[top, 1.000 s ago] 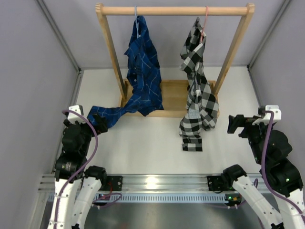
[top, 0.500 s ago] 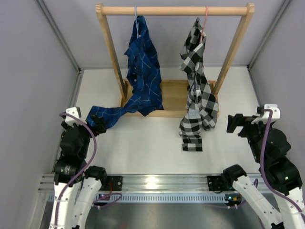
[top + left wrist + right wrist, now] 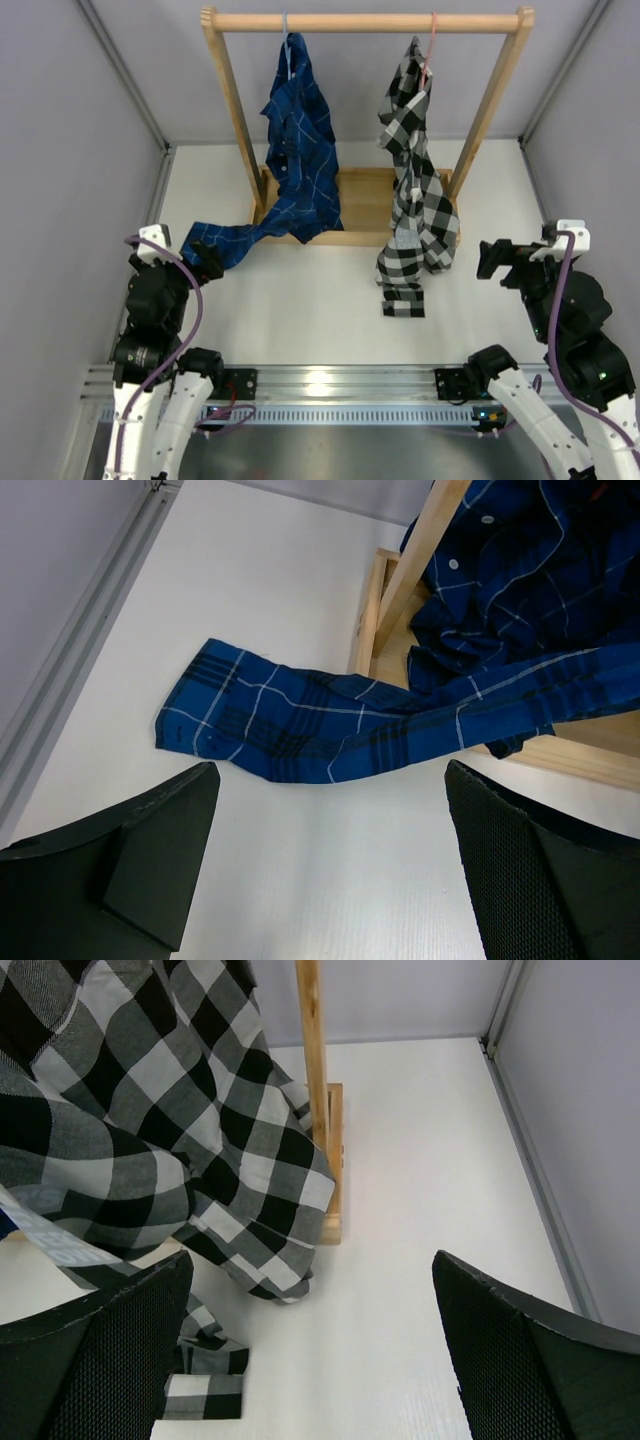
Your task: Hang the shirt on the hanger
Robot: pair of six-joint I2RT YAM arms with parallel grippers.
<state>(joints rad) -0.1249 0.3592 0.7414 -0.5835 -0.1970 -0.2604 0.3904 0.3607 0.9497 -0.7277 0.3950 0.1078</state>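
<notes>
**Status of task**

1. Shirt [image 3: 412, 180]: suspended from the hanger [image 3: 432, 45]. The hanger hook sits over the rail [image 3: 365, 21] of the wooden rack [image 3: 480, 120], towards the right end. Only the pink hook and neck show; the hanger body is hidden inside the fabric.
2. The shirt hangs bunched and twisted. Its lower part drapes over the rack base, and one end lies folded on the bench [image 3: 300, 310].
3. Left claw [image 3: 207, 257]: released, grasping nothing, held well above the bench near the left wall. The trailing sleeve of the blue shirt [image 3: 300, 140] lies just ahead of it, not touched.
4. Right claw [image 3: 488, 260]: released, grasping nothing, near the right wall, well apart from the shirt.

**Assessment**

The hanging step appears complete: the shirt is carried by the hanger, and neither claw supports it. Whether both shoulders are seated on the hanger cannot be determined. At most, straightening the garment may be left.
</notes>
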